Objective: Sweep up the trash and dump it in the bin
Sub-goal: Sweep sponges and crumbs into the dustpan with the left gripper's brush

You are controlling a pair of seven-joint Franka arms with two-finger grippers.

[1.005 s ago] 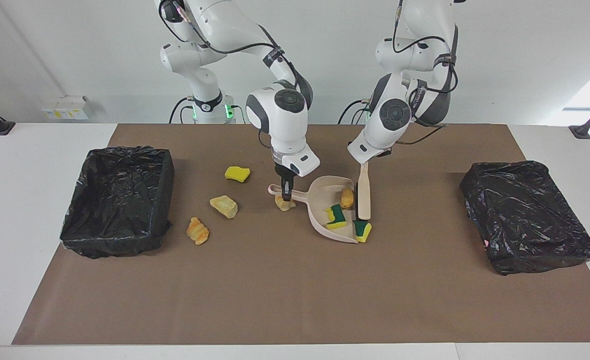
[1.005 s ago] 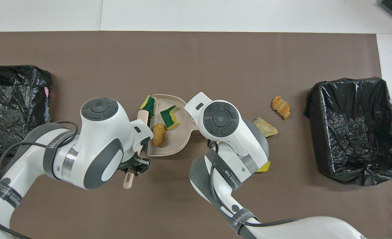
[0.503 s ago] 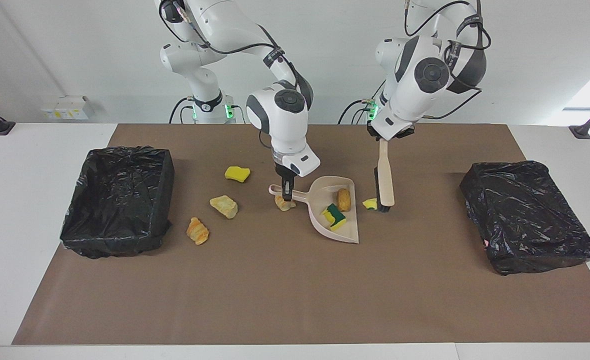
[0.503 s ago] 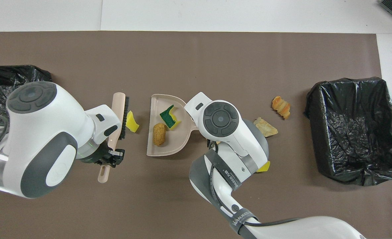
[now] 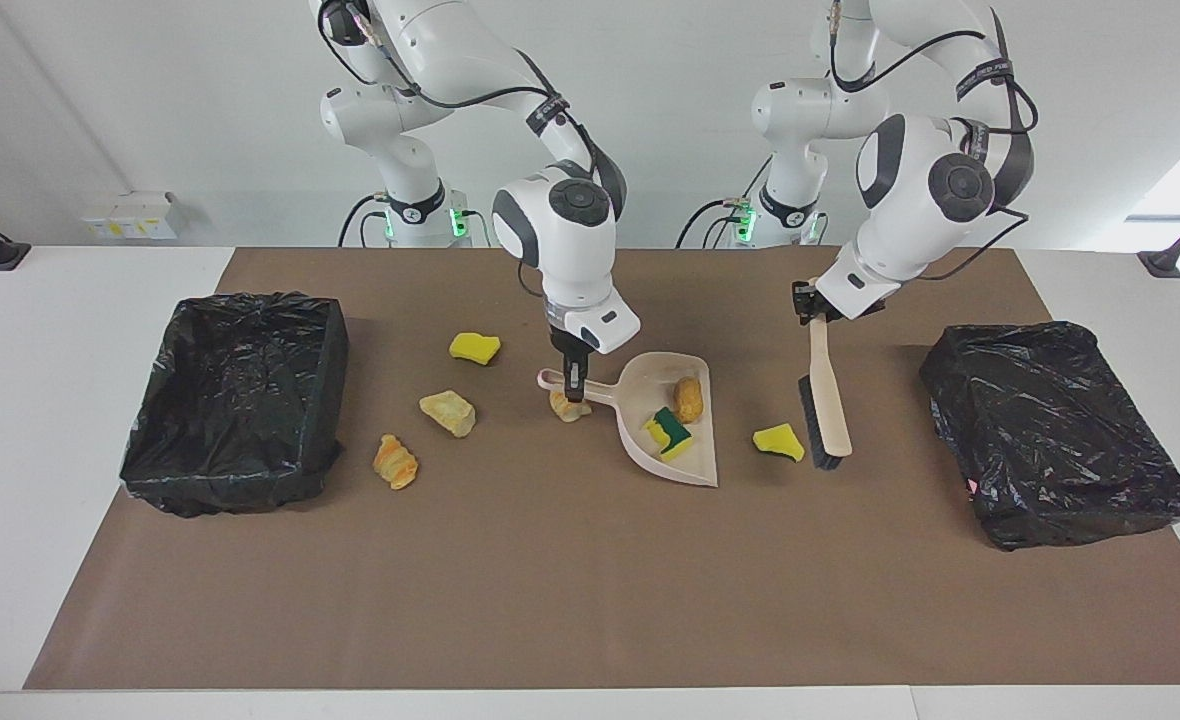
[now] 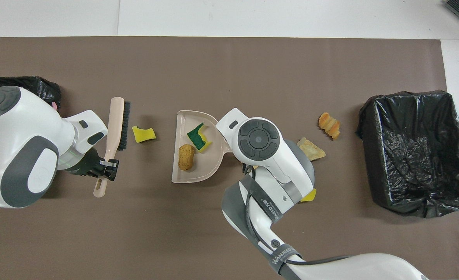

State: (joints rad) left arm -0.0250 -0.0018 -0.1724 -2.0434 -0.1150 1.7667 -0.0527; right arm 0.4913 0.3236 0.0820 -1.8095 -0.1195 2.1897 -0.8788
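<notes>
My right gripper is shut on the handle of the beige dustpan, which lies flat on the mat. A tan bread lump and a green-yellow sponge piece rest in the dustpan. My left gripper is shut on the beige brush, whose head hangs low over the mat. A yellow sponge piece lies between brush and pan. More trash lies toward the right arm's end: a yellow sponge, a tan lump, a croissant-like lump, and a lump under the handle.
A black-lined bin stands at the right arm's end of the brown mat, and another bin at the left arm's end. In the overhead view my left arm covers most of that second bin.
My left arm has drawn the brush away from the dustpan toward its own end. One yellow sponge piece went with it off the pan's lip onto the mat. The right arm stayed still.
</notes>
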